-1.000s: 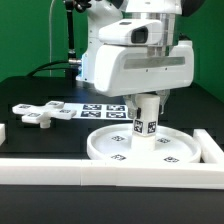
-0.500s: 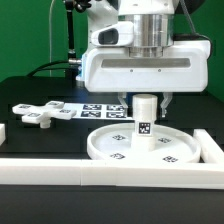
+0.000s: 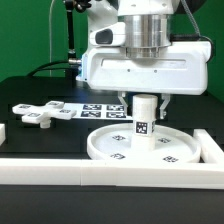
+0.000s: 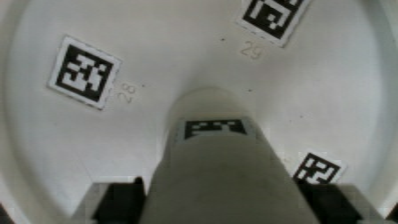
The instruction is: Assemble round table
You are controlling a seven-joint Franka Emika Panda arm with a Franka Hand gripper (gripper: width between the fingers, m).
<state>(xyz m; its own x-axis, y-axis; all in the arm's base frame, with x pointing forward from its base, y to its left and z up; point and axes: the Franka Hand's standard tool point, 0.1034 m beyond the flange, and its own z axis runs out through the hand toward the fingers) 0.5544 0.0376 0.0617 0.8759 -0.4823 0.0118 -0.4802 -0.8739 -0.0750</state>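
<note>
The white rimmed disc top (image 3: pixel 148 147) lies flat on the black table near the front border bar. The short cylindrical leg (image 3: pixel 145 122) stands upright on the middle of the disc, a marker on its side. My gripper (image 3: pixel 145 100) is shut on the leg's upper end, straight above the disc. In the wrist view the leg (image 4: pixel 221 160) runs down between my two dark fingers (image 4: pixel 119 200) to the disc (image 4: pixel 160 50). The flat cross-shaped base (image 3: pixel 42 112) lies apart at the exterior view's left.
The marker board (image 3: pixel 103 111) lies on the table behind the disc. White border bars run along the front (image 3: pixel 100 174) and at the exterior view's right (image 3: pixel 212 146). A green wall stands behind.
One second ago the wrist stood turned; half a second ago it had rotated square to the camera with the leg in it. Since then both have turned a little further.
</note>
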